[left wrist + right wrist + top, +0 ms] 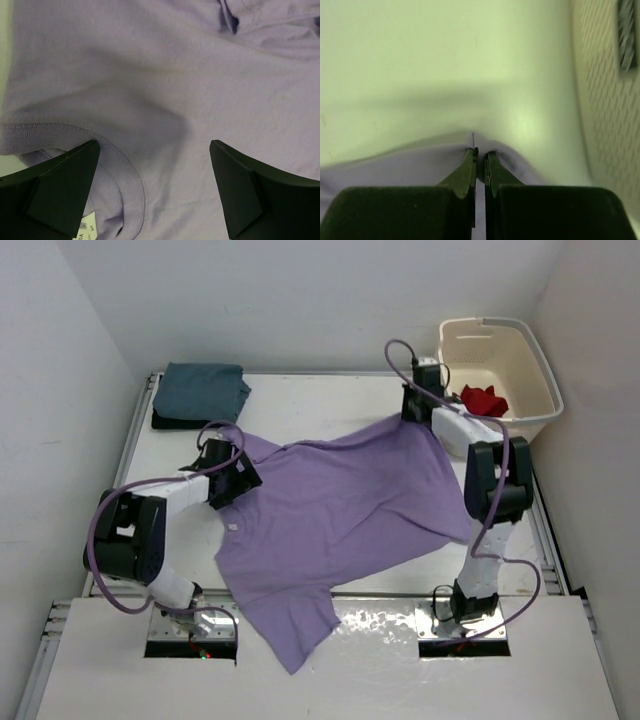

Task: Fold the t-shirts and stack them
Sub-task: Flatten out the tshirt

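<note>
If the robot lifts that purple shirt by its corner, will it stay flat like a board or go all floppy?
Probably floppy: the purple shirt lies in soft wrinkles and folds. It would likely sag below the right end effector, which pinches only its edge. The cloth looks thin, so it is probably light.

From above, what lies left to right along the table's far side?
Folded teal-blue shirt → right gripper pinching the lavender shirt → cream basket with the red shirt inside.
</note>
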Robot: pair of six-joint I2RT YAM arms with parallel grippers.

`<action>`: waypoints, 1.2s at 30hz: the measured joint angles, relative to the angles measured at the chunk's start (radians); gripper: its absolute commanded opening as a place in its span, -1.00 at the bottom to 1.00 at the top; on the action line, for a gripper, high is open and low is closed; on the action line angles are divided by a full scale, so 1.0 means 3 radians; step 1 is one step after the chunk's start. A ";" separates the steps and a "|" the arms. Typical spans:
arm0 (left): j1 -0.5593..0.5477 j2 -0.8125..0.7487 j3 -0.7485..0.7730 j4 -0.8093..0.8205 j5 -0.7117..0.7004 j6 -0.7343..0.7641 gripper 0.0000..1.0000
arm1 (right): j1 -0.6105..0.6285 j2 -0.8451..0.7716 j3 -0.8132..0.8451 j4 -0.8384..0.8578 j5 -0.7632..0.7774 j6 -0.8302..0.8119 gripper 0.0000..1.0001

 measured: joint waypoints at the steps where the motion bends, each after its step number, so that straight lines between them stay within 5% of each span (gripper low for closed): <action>1: 0.0000 0.0032 0.0033 -0.0006 -0.0014 0.0000 0.83 | -0.0004 0.0150 0.0262 -0.0008 0.0070 -0.0015 -0.93; 3: 0.0000 0.0093 0.0095 -0.0008 -0.0034 0.0001 0.83 | -0.0009 0.0497 0.0847 -0.0061 0.0223 -0.0015 -0.56; 4: 0.0000 0.0125 0.0131 -0.0013 -0.0042 0.0003 0.83 | -0.0015 0.0678 0.1146 -0.0118 0.0295 -0.0010 0.49; 5: 0.0000 0.0154 0.0164 -0.0020 -0.0048 0.0003 0.83 | -0.0022 0.0874 0.1469 -0.0153 0.0364 -0.0004 0.98; 11: 0.0000 0.0201 0.0256 -0.0109 -0.0075 0.0032 0.82 | -0.0074 0.1181 0.1929 -0.0186 0.0291 -0.0051 0.98; 21: 0.0000 0.0221 0.0524 -0.0081 -0.0052 0.0048 0.85 | 0.0188 -0.0074 0.0114 -0.0094 -0.0254 -0.0184 0.98; 26: 0.0000 0.0729 0.0793 0.0017 -0.0019 0.0039 0.82 | 0.0220 -0.0490 -0.0698 -0.0090 -0.0277 -0.0130 0.98; 36: -0.0004 0.1897 0.2326 -0.0010 -0.0090 0.0228 0.82 | -0.0031 -0.0701 -0.1610 -0.0075 -0.0280 0.0023 0.98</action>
